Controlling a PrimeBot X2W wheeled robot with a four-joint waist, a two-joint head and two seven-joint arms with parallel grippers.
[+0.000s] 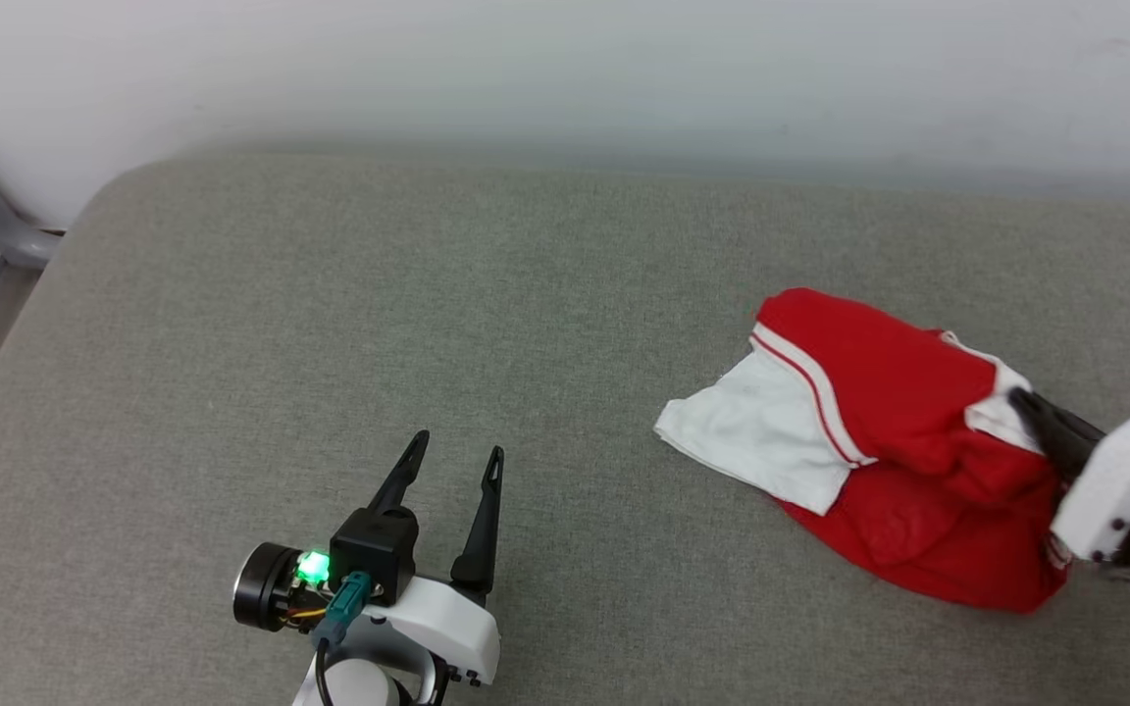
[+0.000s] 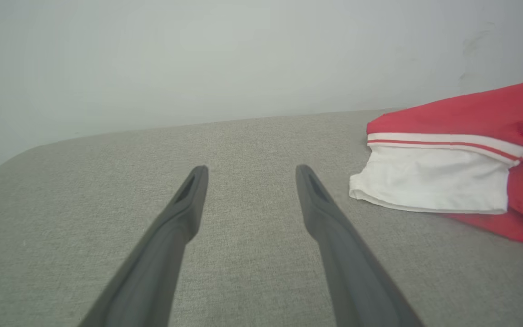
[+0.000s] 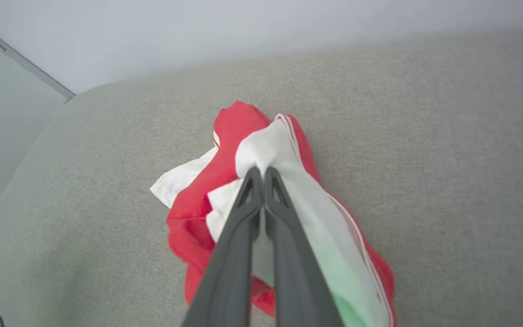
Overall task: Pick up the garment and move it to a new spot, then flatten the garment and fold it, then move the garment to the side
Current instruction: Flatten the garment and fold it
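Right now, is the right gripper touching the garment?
Touching. The right wrist view shows the right gripper shut, its tips pinching a white fold of the garment.

Bare lab-like room: grey fabric-covered surface [image 1: 231,343], plain white wall [image 1: 565,69]

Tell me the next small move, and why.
Probably open the right hand. It is shut on a white fold of the jersey, which lies crumpled on the grey pad. The left hand is open and apart from it.
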